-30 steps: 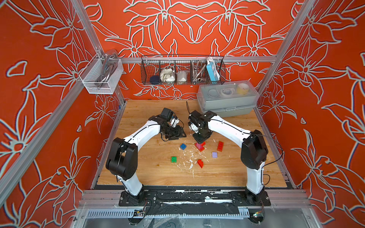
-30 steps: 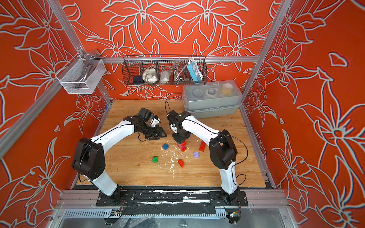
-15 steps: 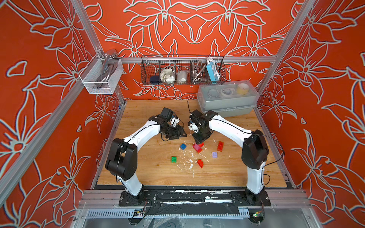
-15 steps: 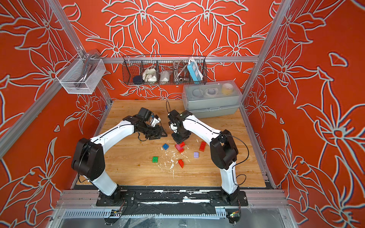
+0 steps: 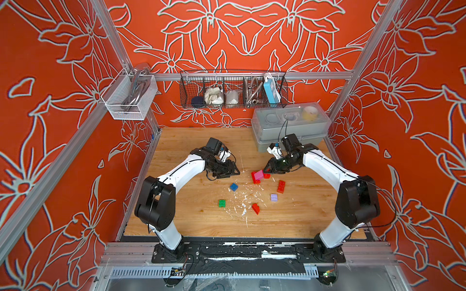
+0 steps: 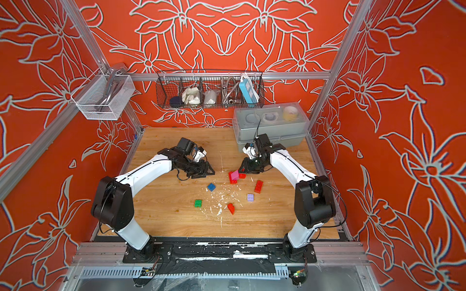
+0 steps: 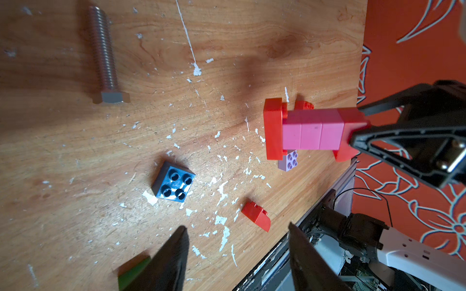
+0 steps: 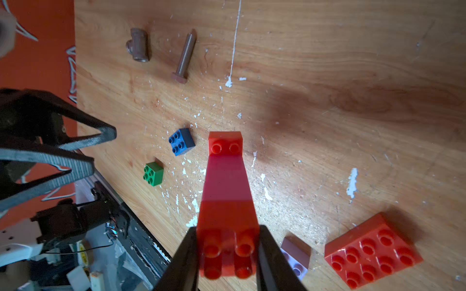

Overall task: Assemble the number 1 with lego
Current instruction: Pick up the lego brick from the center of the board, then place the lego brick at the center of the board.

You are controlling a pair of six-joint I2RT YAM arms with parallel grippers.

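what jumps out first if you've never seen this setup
The red-and-pink lego stack is clamped in the right gripper near the middle of the wooden table. Nearer the arms' bases lie a blue brick, a green brick and a lilac brick. Loud orange flowered walls enclose it all.

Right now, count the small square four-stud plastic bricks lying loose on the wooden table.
3. The blue plastic brick lies nearest the left gripper, the green brick nearer the front edge, the lilac brick near the long red brick. The arms could hide more.
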